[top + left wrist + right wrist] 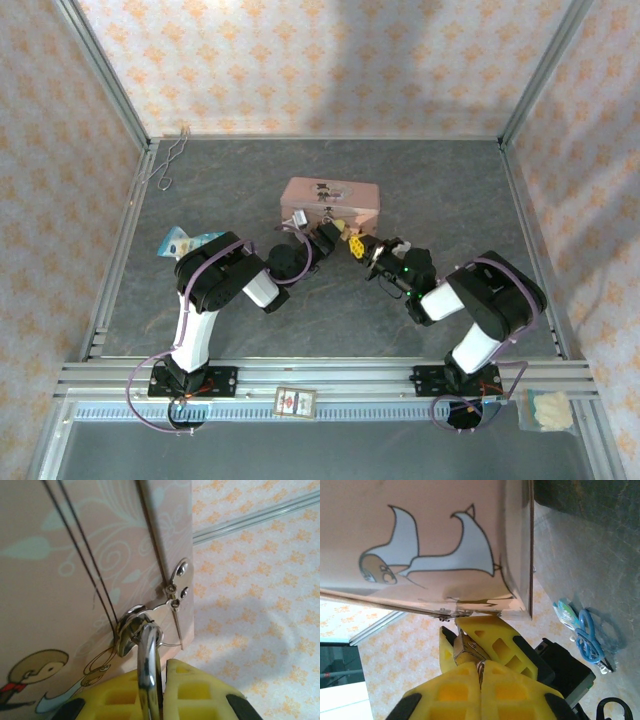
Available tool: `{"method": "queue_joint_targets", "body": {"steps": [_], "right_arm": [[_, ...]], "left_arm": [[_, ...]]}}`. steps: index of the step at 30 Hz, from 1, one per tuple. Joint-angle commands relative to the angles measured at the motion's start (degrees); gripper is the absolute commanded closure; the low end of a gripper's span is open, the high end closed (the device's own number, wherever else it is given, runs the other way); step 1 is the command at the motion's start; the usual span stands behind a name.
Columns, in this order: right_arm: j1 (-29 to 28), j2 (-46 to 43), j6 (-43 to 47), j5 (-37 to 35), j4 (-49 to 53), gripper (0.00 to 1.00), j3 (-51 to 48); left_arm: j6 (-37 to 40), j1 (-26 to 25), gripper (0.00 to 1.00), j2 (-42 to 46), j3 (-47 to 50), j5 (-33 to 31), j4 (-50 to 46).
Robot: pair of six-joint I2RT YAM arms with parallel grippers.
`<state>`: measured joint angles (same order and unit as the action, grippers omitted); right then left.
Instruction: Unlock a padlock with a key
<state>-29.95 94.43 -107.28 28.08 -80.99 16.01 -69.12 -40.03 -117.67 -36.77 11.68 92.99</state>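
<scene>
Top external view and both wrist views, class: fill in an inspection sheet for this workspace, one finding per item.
Surface: dark grey table.
Job's things: padlock hangs by its shackle from the pink tin; the key meets the padlock.
Clutter: bent wire, blue packet, card, bag.
Grippers: left gripper shut on the padlock; right gripper shut on the key.
Cables: purple cables along both arms.
Surroundings: patterned walls.
</scene>
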Motion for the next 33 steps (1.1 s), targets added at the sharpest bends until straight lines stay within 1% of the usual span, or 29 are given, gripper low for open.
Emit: {"method": "queue_joint_targets", "body": {"steps": [1, 4, 5, 8, 9, 10, 11, 13, 15, 18, 21, 25, 28, 31, 33], "right_arm": [[0.86, -1.80, -4.76, 1.27, -16.59, 0.80, 3.12], [0.95, -4.58, 5.01, 1.25, -7.69, 0.67, 1.82], [1.03, -6.14, 8.49, 0.88, -4.47, 0.65, 1.40], [1.41, -11.44, 19.36, 1.71, 9.45, 0.59, 2.34], [1.46, -13.70, 24.67, 1.91, 16.16, 0.56, 3.61], [1.40, -16.12, 30.16, 1.46, 25.91, 0.54, 5.34], [1.26, -18.29, 35.93, 0.30, 33.37, 0.53, 6.92], [0.87, -22.32, 47.25, -4.77, 48.90, 0.51, 10.09], [0.76, -25.01, 54.00, -8.80, 57.16, 0.50, 11.29], [0.77, -26.49, 60.81, -11.14, 62.40, 0.50, 11.80], [0.75, -26.03, 66.38, -9.42, 65.57, 0.51, 13.68], [0.69, -23.56, 73.79, -8.71, 71.43, 0.51, 18.07], [0.60, -22.51, 77.27, -9.76, 74.48, 0.51, 20.27], [0.60, -22.31, 78.67, -10.17, 75.28, 0.51, 21.25], [0.43, -22.34, 79.35, -10.17, 75.37, 0.51, 21.55]], "left_arm": [[0.76, -1.00, 1.00, -2.32, 2.88, 2.02, 12.32], [-0.25, -0.67, 1.00, -1.98, 4.45, -0.51, 12.24], [-0.71, -0.45, 1.00, -1.87, 4.88, -0.95, 11.99], [-1.36, -0.16, 1.00, -1.18, 5.65, -2.05, 9.88], [-1.45, -0.14, 1.00, -0.57, 5.81, -2.44, 8.57], [-1.54, -0.14, 1.00, 0.04, 5.88, -2.70, 7.16], [-1.70, -0.09, 1.00, 0.65, 5.76, -2.89, 5.65], [-3.08, -0.14, 1.00, 2.44, 5.28, -3.39, 0.17], [-3.75, -0.09, 1.00, 3.81, 4.51, -3.16, -5.22], [-4.01, -0.27, 1.00, 4.97, 3.47, -2.61, -10.09], [-3.70, -0.39, 1.00, 5.16, 3.34, -2.46, -11.96], [-1.18, -0.67, 1.00, 6.02, 2.94, -2.92, -19.66], [1.50, -1.22, 1.00, 6.92, 2.25, -3.97, -26.49], [3.05, -1.69, 1.00, 7.09, 1.71, -4.56, -30.85], [3.12, -1.80, 0.96, 6.79, 1.53, -4.46, -32.77]]}}
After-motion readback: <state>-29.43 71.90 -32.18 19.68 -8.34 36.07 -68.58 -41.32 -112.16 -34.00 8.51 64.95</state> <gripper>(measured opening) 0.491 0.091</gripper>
